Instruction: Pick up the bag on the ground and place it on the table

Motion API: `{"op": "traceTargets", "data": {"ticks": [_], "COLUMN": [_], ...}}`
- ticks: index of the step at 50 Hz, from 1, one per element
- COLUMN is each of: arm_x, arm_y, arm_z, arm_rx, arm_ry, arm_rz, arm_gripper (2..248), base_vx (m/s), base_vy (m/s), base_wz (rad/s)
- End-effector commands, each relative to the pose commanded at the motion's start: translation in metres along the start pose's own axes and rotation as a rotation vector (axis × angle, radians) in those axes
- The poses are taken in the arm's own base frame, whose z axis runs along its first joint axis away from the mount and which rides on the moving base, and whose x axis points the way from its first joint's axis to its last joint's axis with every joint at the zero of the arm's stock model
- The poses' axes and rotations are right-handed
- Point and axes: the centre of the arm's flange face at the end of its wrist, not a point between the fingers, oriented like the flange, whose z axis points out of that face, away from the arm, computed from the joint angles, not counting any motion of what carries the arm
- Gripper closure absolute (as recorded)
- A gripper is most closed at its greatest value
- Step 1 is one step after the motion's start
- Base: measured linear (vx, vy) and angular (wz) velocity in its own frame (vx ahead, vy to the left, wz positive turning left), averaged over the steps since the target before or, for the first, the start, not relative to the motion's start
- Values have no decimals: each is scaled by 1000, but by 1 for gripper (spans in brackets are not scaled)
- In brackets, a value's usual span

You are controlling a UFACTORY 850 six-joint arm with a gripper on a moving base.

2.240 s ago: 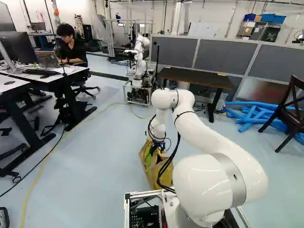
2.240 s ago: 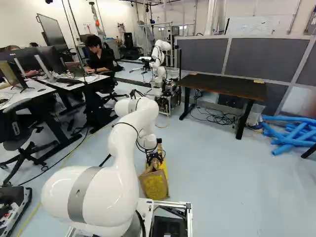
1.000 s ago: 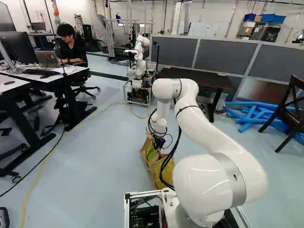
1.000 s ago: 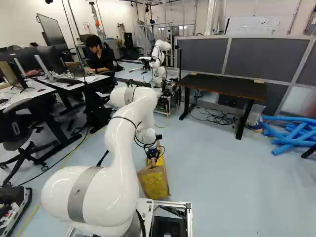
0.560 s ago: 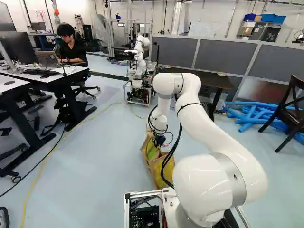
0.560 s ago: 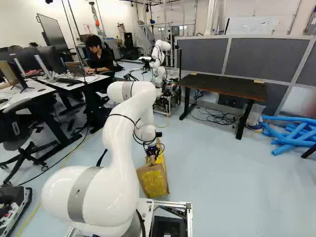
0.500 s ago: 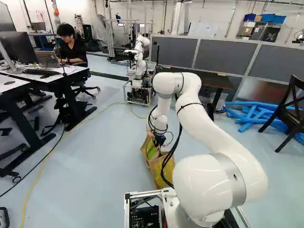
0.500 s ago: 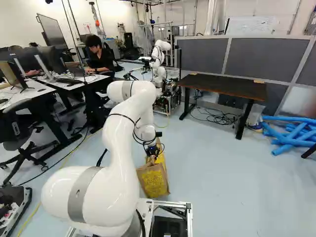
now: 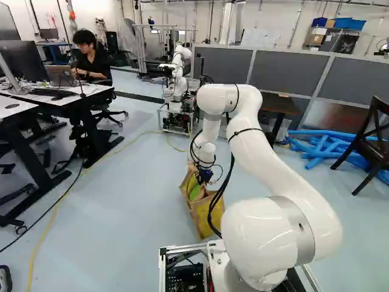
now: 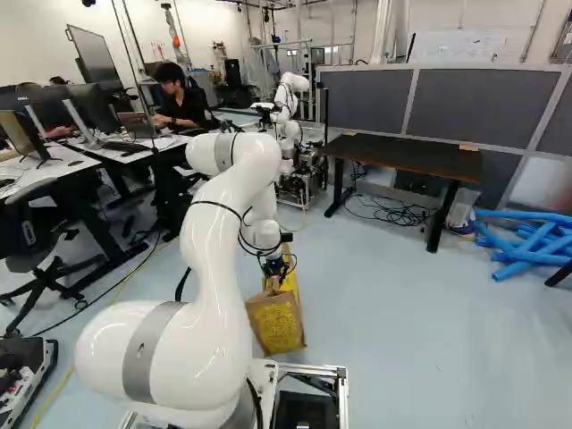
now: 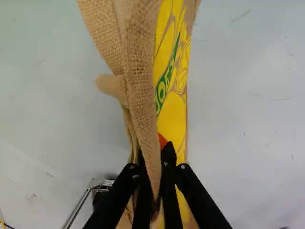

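Note:
The gripper (image 9: 205, 177) is low in front of the base, at the top of the brown burlap bag (image 9: 206, 214) with yellow print. In the right base view the bag (image 10: 276, 323) stands roughly upright just beyond the base frame; whether its bottom touches the floor I cannot tell. From the wrist, the gripper (image 11: 153, 155) is shut on a fold of the bag's upper cloth (image 11: 142, 71), and the yellow printed side (image 11: 171, 114) runs beside that fold. The dark table (image 10: 402, 155) stands farther off, ahead and to the right.
Grey partitions (image 10: 483, 107) line the space behind the table. Blue tubes (image 10: 532, 241) lie on the floor right of it, near a dark chair (image 9: 374, 143). Another robot (image 9: 177, 91) stands left of the table. White desks (image 9: 79, 96) with monitors are on the left.
My arm has risen a little, and the gripper has moved up slightly with the bag's top in it. The bag looks drawn up and straighter. The base has not moved.

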Motion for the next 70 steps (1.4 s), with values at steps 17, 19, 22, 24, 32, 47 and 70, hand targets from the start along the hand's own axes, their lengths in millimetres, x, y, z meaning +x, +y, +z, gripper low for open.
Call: {"op": "traceTargets", "data": {"ticks": [17, 19, 22, 24, 32, 47, 70], "arm_x": [-18, -21, -26, -29, -42, -63, -85], "arm_y": [-3, -3, -4, -4, -6, -9, -12], "arm_z": [-27, -30, -35, -38, -51, -74, -110], "arm_rx": [2, 2, 3, 3, 4, 7, 13], "arm_ry": [-14, -16, -20, -23, -34, -50, -77], "arm_rz": [-1, -1, -1, -1, -2, -3, -3], "arm_gripper": [227, 227, 227, 227, 227, 227, 227], "base_vx": [0, 0, 0, 0, 0, 0, 0], "base_vy": [0, 0, 0, 0, 0, 0, 0], "base_wz": [0, 0, 0, 0, 0, 0, 0]}}
